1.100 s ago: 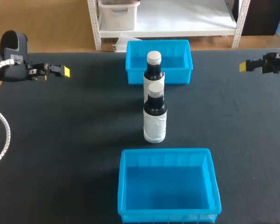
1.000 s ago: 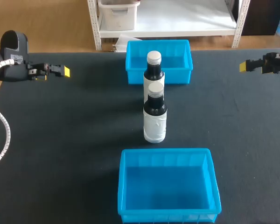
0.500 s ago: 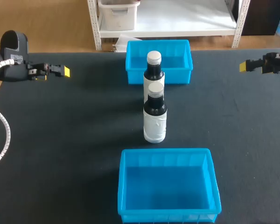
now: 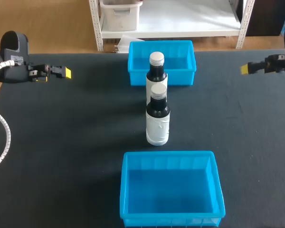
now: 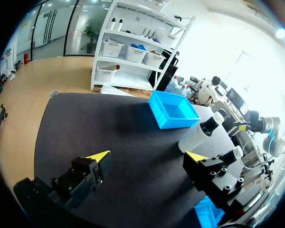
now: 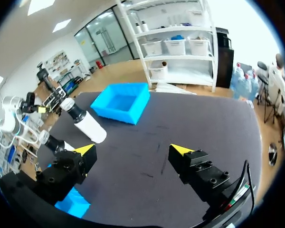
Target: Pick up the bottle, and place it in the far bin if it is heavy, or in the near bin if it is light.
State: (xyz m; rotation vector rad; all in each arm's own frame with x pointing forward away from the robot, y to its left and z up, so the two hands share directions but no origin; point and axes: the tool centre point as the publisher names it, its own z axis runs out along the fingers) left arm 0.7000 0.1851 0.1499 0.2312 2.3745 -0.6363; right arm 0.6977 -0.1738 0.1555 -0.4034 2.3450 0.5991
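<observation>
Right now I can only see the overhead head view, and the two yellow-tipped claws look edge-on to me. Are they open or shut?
Observer: The left wrist view shows the left gripper open, fingers wide apart with nothing between them.
Operator: And the other one?
Observer: The right wrist view shows the right gripper open as well, and empty.
Operator: From above, the farther bottle overlaps the far bin. Is it inside?
Observer: No. In the right wrist view the far bottle stands on the table outside the far bin, not in it.
</observation>
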